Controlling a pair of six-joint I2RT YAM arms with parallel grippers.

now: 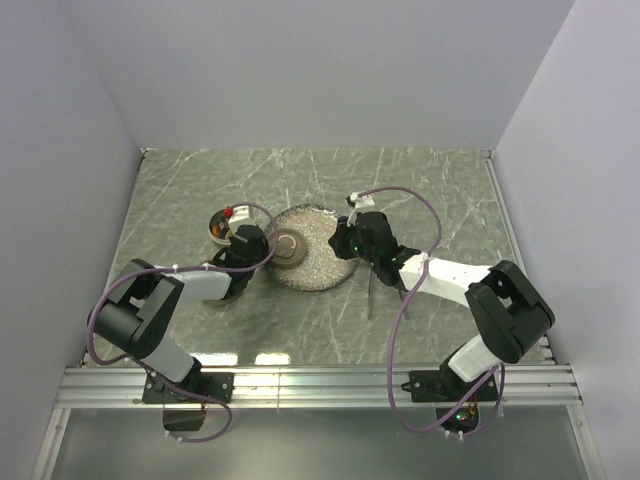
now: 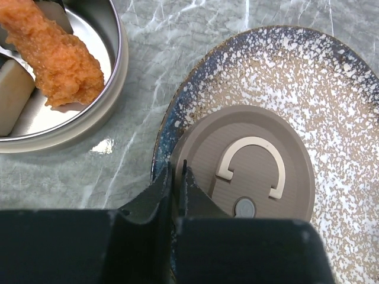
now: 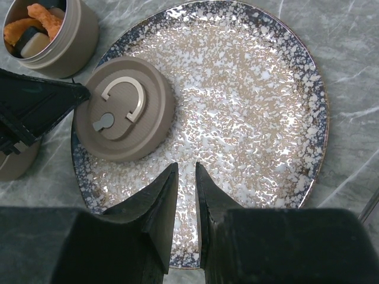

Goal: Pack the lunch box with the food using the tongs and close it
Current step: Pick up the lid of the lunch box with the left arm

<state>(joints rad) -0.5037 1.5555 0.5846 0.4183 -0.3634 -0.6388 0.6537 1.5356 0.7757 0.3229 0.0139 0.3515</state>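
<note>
Left hand point(image 2: 177, 170) is pinched shut at the near rim of the lid point(image 2: 249, 171); whether it grips, I cannot tell. The lunch box point(image 2: 118, 65) lies just left of it, nearer this arm. Right hand point(image 3: 186, 177) hovers slightly parted, empty

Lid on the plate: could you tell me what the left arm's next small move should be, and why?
Probably lift the lid slightly off the plate: the left gripper looks shut on its rim, and the open lunch box beside the plate already holds food.

lunch box point(image 3: 77, 36): open, food point(image 3: 41, 15) inside | lid point(image 3: 127, 112): flat, beside it
</note>
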